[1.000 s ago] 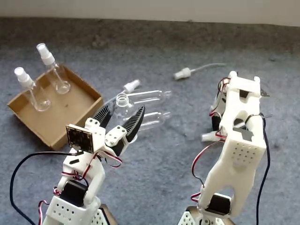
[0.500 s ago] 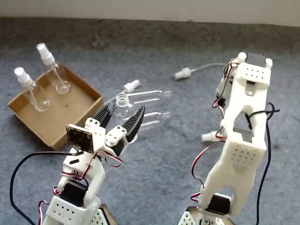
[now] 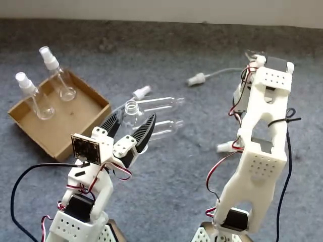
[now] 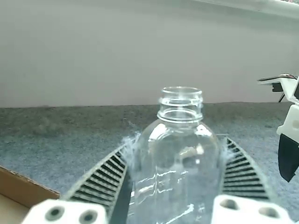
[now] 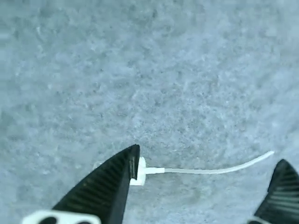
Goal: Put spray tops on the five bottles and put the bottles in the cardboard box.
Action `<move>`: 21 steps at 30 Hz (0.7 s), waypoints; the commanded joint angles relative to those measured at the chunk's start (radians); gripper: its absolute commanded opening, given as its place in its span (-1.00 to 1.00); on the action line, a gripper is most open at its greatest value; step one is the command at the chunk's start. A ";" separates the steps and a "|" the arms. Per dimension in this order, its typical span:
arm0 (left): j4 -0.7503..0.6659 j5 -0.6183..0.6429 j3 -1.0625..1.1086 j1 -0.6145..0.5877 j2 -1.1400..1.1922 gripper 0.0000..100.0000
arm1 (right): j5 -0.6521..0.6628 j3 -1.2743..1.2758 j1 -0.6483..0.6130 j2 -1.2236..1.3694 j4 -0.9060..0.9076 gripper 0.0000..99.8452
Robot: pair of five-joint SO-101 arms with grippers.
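Left jaws clamped upright bottle; right jaws, apart over spray top, likely needed centring on its cap before closing.

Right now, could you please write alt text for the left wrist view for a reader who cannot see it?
An uncapped clear bottle is held upright between the left gripper's black ribbed fingers. Behind it lie grey carpet, a pale wall and a cardboard box corner.
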 commanded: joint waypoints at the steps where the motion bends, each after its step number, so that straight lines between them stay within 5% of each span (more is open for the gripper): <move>1: 0.000 0.006 0.022 -0.015 -0.012 -0.71 | 0.247 -0.071 0.001 -0.082 0.001 -0.21; 9: 0.000 0.006 0.022 -0.015 -0.012 -0.71 | 0.586 -0.130 -0.002 -0.082 0.044 -0.21; 21: 0.000 0.006 0.022 -0.015 -0.012 -0.71 | 0.646 0.110 -0.101 -0.458 0.044 -0.21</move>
